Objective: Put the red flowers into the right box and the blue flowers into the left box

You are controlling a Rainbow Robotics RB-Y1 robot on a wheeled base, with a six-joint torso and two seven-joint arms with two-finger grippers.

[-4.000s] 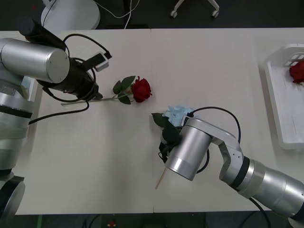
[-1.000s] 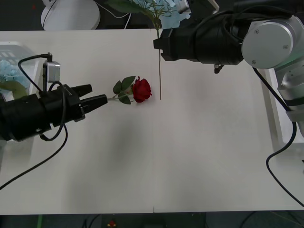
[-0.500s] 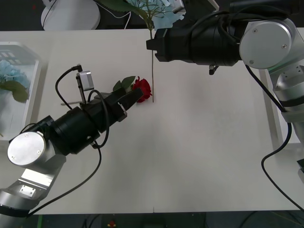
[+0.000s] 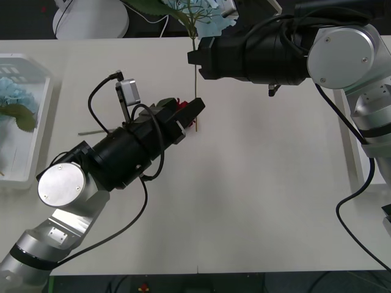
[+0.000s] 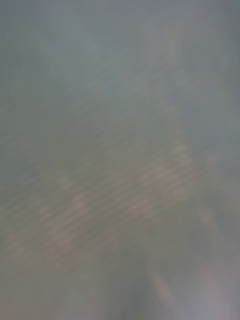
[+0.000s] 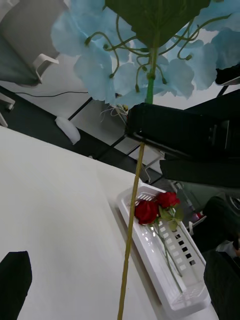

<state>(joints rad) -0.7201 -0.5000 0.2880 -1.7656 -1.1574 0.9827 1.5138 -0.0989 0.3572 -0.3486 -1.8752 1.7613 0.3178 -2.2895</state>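
High over the table's far middle, my right gripper [image 4: 194, 60] is shut on the stem of a blue flower [image 4: 204, 13]. The thin stem [image 4: 197, 97] hangs straight down. My left gripper [image 4: 187, 119] reaches in beside the stem's lower end, open. The left wrist view has the blue flower [image 6: 150, 65] overhead and the stem [image 6: 131, 220] running down between my open left gripper [image 6: 117, 280]. A red flower [image 4: 181, 102] lies on the table, mostly hidden under my left gripper. The left box [image 4: 38, 72] holds blue flowers [image 4: 12, 97]. The right box [image 6: 150, 260] holds red flowers [image 6: 152, 207].
A white rounded base [image 4: 91, 19] and a chair's feet [image 4: 250, 11] stand on the dark floor beyond the table's far edge. The red flower's stem end [image 4: 91, 130] pokes out behind my left arm. Bare white tabletop [image 4: 263, 201] spreads in front.
My left arm has swung right and forward over the red flower, bringing its open gripper up to the hanging stem. The right arm has lifted the blue flower high and now holds it still.
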